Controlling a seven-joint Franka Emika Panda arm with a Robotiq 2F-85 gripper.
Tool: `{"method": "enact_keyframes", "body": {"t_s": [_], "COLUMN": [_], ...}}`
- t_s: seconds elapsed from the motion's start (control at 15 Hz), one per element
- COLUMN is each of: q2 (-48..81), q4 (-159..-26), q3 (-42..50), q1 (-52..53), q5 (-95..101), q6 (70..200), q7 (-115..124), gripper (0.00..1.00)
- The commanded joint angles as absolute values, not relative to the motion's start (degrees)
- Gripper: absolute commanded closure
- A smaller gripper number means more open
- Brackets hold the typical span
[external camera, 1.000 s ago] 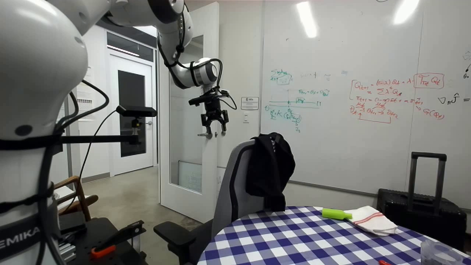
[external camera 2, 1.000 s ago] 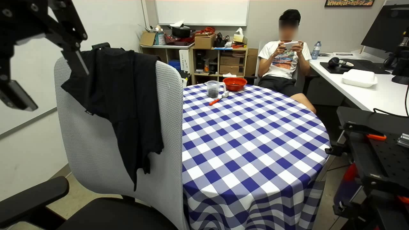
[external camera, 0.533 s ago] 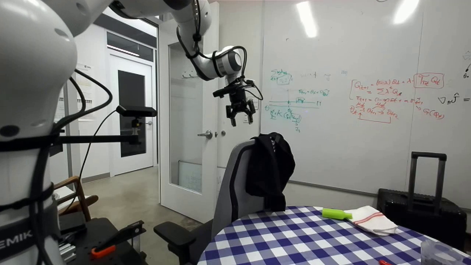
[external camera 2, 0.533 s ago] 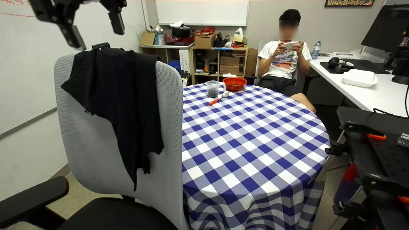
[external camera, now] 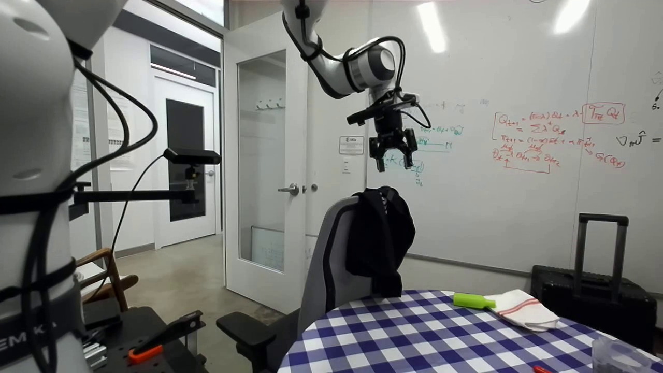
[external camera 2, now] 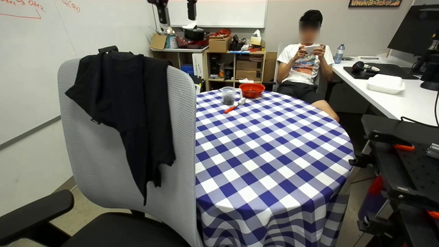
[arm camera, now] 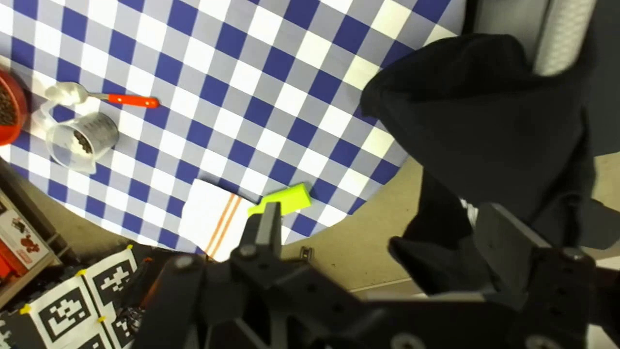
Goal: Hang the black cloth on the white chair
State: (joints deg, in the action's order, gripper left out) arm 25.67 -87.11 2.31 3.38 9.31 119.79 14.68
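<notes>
The black cloth (external camera: 380, 233) hangs draped over the top of the light grey-white mesh chair back (external camera 2: 92, 154). In an exterior view, the cloth's front (external camera 2: 127, 92) falls down one face of the chair. In the wrist view the cloth (arm camera: 489, 126) and a strip of the chair (arm camera: 564, 39) show at the right. My gripper (external camera: 394, 167) is open and empty, in the air above the cloth and apart from it. It also shows at the top of an exterior view (external camera 2: 178, 17) and low in the wrist view (arm camera: 382, 213), its fingers wide apart.
A round table with a checked cloth (external camera 2: 274, 154) stands beside the chair. On it are a green bottle (external camera: 474, 301), a white towel (external camera: 525, 311), a measuring cup (external camera 2: 228, 95), a red bowl (external camera 2: 252, 91) and a red-handled spoon (external camera 2: 230, 109). A person (external camera 2: 305, 65) sits behind it.
My open gripper has moved up and to the right in both exterior views, from beside the chair to above the cloth. The cloth and chair have not moved.
</notes>
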Motion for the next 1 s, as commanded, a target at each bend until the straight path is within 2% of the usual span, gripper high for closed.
{"method": "enact_keyframes", "body": {"t_s": [0.0, 0.6, 0.67, 0.93], "q2": [18.38, 13.00, 16.19, 16.29], "q4": [-101.05, -127.26, -121.30, -122.06], "q3": [3.80, 8.50, 8.82, 9.12], "q1": [-1.14, -7.63, -6.63, -6.63], "q5": [6.17, 5.53, 6.50, 6.52], "q6": [128.22, 151.86, 148.44, 149.15], "q7": [12.13, 8.32, 9.92, 9.81], "gripper": [0.00, 0.00, 0.00, 0.00]}}
